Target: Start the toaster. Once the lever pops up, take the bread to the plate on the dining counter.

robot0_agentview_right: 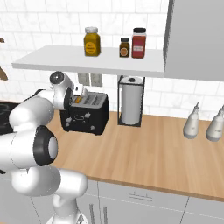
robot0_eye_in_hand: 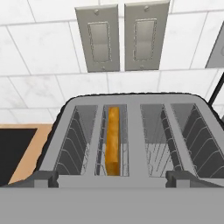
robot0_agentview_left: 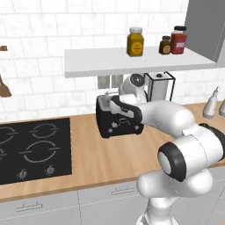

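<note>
The black toaster [robot0_agentview_left: 118, 125] [robot0_agentview_right: 85, 116] stands on the wooden wall counter against the tiled wall. Seen from above in the hand view, the toaster [robot0_eye_in_hand: 131, 103] has the bread [robot0_eye_in_hand: 113, 140], a golden-brown slice, standing on edge in its second slot from the left. My gripper [robot0_eye_in_hand: 113, 180] hovers just above the toaster's top, open, with its dark fingertips [robot0_eye_in_hand: 46, 179] set wide and nothing between them. Two small light levers sit either side of the middle of the toaster's front. In the base views my hand [robot0_agentview_left: 115, 104] [robot0_agentview_right: 72, 97] is over the toaster's top. The plate and the dining counter are out of view.
A black cooktop [robot0_agentview_left: 33, 149] lies left of the toaster. A paper-towel holder [robot0_agentview_right: 131, 106] stands to its right, with two pale bottles [robot0_agentview_right: 192, 122] farther right. A white shelf [robot0_agentview_left: 136, 61] with jars hangs close overhead. Two wall switches [robot0_eye_in_hand: 122, 37] are behind.
</note>
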